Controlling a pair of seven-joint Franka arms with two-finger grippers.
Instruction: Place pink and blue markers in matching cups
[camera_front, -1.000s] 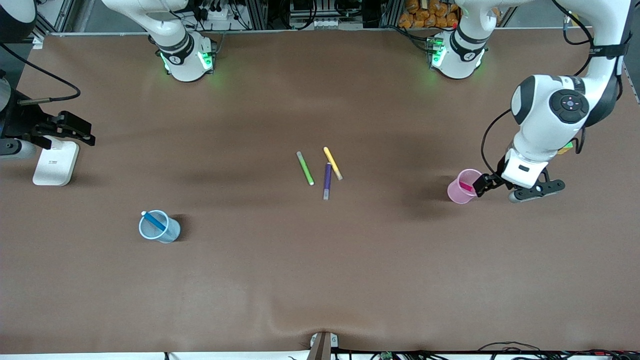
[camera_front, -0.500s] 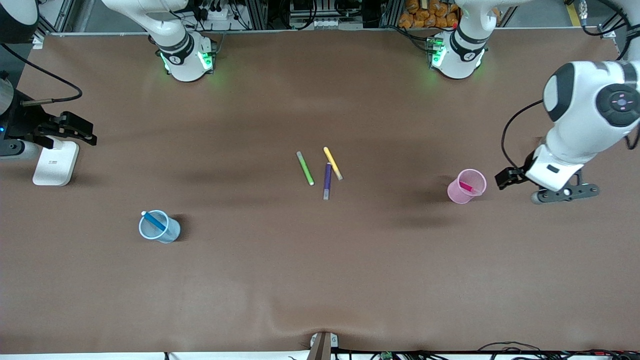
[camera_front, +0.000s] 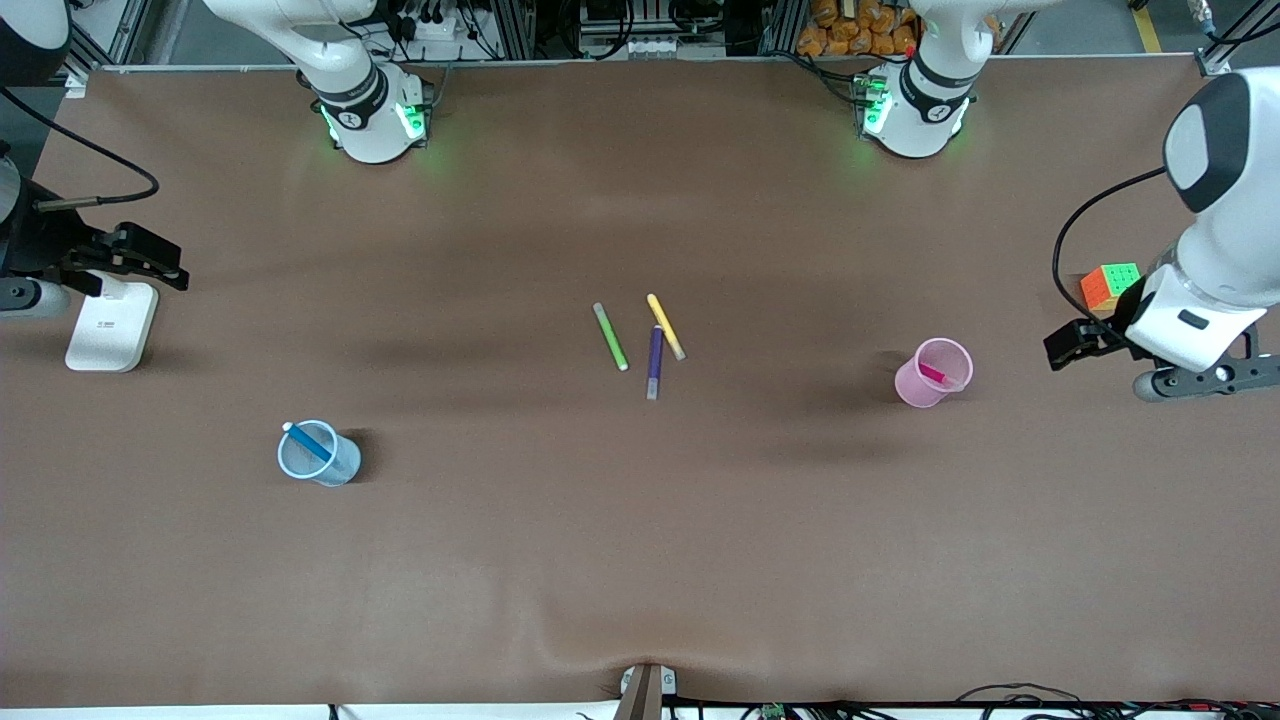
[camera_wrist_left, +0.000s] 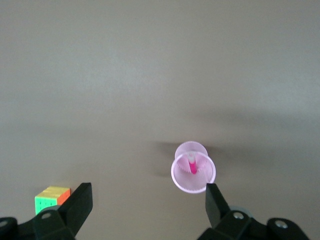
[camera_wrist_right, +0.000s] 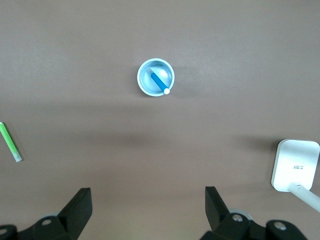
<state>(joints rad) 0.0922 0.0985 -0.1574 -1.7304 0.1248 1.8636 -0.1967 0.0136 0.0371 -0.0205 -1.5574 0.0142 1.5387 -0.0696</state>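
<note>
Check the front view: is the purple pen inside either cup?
No. The purple pen lies flat on the table beside the yellow pen, well apart from the blue cup and pink cup.

White glossy arm shells, black joint bands, green base lights, black cables, black fingers (camera_wrist_left: 80, 207).

Even overhead light, soft shadows, slightly hazy wrist views
</note>
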